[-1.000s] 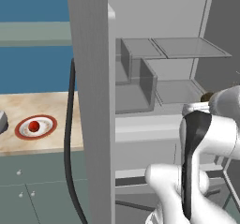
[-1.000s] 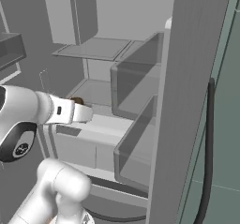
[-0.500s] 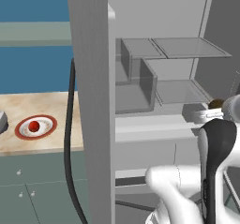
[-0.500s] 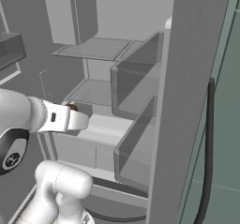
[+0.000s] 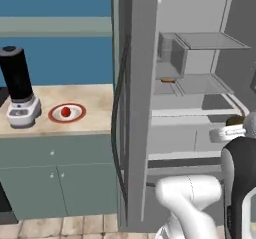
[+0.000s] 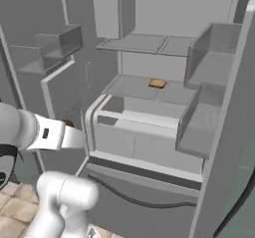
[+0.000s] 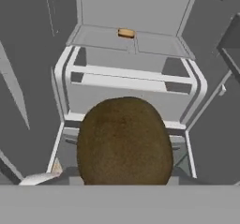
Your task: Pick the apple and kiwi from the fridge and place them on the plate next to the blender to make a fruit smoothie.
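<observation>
Left base view: blender [image 5: 18, 85] upright at 9 o'clock on the tabletop [image 5: 95, 110], black jar on a pale base. Plate [image 5: 67, 113] just beside it toward 3 o'clock, red-rimmed, apart from the blender base. Apple [image 5: 65, 112] resting at plate centre. Fridge [image 5: 145, 108] open from centre frame to the right edge, grey shelves and drawers exposed. Tan oblong item [image 5: 168, 80] on a middle shelf at 1 o'clock. End effector [image 5: 239, 122] at 3 o'clock, in front of the drawer level, with the kiwi [image 5: 235, 120] seen as a brown-olive patch at its tip.

Right base view: fridge interior [image 6: 149, 112] across the frame, door bins [image 6: 209, 82] at 2 o'clock. Tan oblong item [image 6: 157, 83] on the middle shelf, just above centre. White arm link reaching in from 9 o'clock; small brown patch of kiwi [image 6: 67, 124] at its far end, near the left drawer edge. Fingers hidden behind the wrist here.

Hand view: kiwi [image 7: 124, 141] large at 6 o'clock, directly against the camera, covering the finger tips. End effector partly closed around the kiwi, jaws not fully together. Shelf with the tan oblong item [image 7: 125, 33] at 12 o'clock; white drawer fronts [image 7: 131, 80] between shelf and kiwi.
</observation>
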### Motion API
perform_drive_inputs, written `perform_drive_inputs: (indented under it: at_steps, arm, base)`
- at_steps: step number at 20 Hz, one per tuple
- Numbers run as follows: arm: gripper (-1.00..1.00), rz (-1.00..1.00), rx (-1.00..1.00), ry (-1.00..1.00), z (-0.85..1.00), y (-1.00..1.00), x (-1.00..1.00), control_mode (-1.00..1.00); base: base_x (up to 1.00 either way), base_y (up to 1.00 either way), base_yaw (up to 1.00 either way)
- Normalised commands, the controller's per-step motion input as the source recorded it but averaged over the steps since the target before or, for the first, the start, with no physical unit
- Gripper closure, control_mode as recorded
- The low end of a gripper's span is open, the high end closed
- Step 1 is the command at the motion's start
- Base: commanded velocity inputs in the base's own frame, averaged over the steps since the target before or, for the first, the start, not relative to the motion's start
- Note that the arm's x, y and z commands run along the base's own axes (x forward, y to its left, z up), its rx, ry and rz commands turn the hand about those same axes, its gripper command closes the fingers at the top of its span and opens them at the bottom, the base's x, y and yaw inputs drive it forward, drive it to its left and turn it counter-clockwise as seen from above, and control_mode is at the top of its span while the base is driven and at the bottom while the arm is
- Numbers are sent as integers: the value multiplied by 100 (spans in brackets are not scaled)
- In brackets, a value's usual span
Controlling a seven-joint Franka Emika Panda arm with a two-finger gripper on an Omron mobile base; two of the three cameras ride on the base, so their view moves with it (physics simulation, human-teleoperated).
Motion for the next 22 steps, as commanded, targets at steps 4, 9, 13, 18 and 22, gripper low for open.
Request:
perform_drive_inputs:
  at_steps: [4, 9, 13, 18, 22]
  arm:
    - [100, 0, 0, 0, 0, 0, 0, 100]
    - [100, 0, 0, 0, 0, 0, 0, 100]
    - [100, 0, 0, 0, 0, 0, 0, 100]
    - [100, 0, 0, 0, 0, 0, 0, 100]
    - [100, 0, 0, 0, 0, 0, 0, 100]
  base:
    - [-88, 100, 8]
    - [-77, 100, 1]
    - [-41, 100, 0]
    - [54, 100, -2]
    - [100, 86, -4]
